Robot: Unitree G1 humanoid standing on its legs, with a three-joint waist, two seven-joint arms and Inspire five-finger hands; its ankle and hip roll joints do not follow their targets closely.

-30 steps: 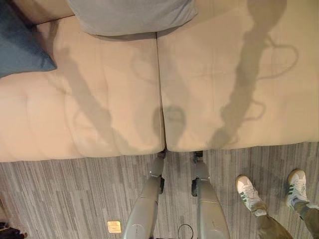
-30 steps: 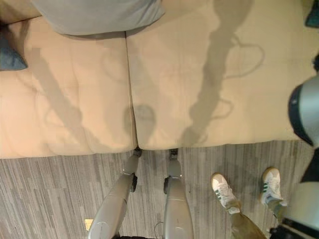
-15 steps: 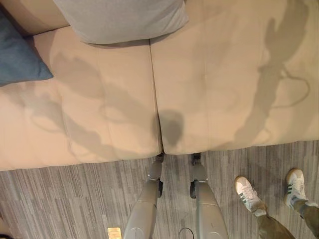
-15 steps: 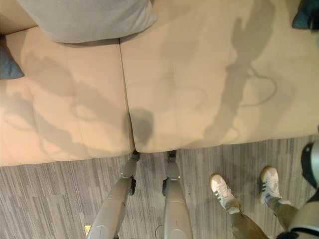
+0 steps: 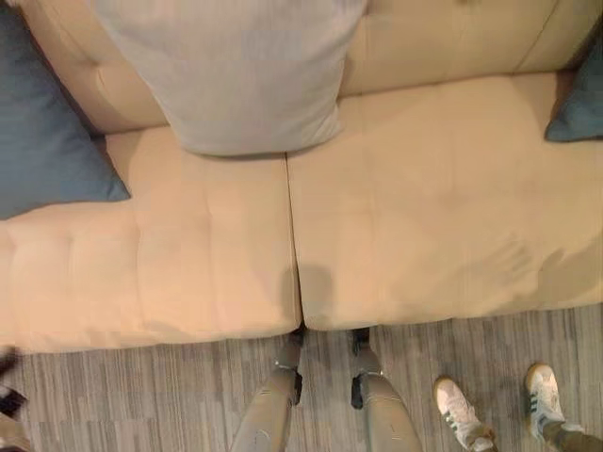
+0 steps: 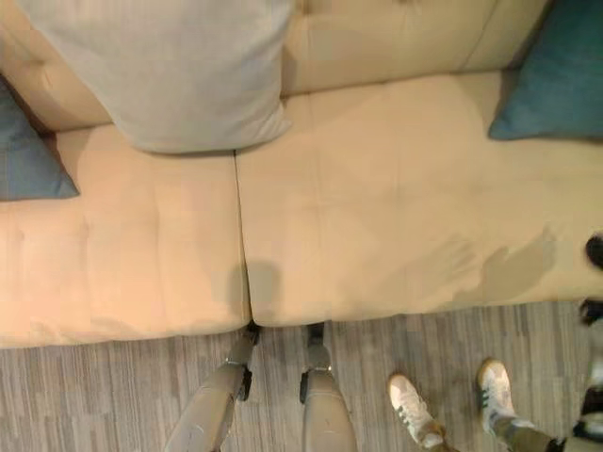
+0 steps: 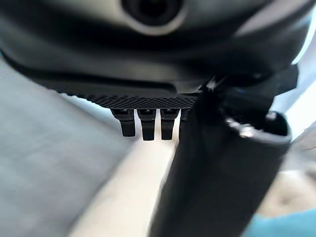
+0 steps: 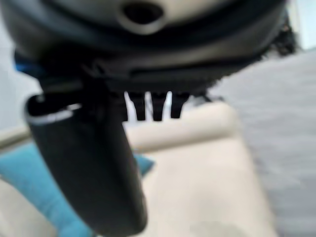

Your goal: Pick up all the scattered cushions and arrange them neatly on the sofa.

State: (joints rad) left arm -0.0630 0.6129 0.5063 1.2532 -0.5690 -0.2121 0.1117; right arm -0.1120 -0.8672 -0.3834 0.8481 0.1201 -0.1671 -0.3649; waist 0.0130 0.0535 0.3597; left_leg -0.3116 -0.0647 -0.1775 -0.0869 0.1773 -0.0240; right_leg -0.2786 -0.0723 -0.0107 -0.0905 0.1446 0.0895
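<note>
A large grey cushion [image 5: 231,80] leans upright against the back of the beige sofa [image 5: 415,235], over the seam between the two seats. At the sofa's left end a dark blue cushion [image 5: 42,151] is propped up, and a teal cushion [image 6: 556,80] stands at the right end. My left hand [image 7: 217,163] holds nothing, its fingers [image 7: 143,126] straight, with grey carpet and beige sofa past it. My right hand [image 8: 89,163] is likewise empty, with straight fingers [image 8: 153,108]; beyond it lie a teal cushion [image 8: 34,195] and a sofa seat.
Grey striped carpet [image 5: 113,395] runs along the sofa's front edge. A person in white shoes [image 5: 462,414] stands on it at the lower right, close to the sofa. Both seat cushions are bare in the middle.
The camera has tilted up, so the sofa's back and all three cushions show more fully. My right arm still shows at the right edge of the right eye view. The cushions have not moved.
</note>
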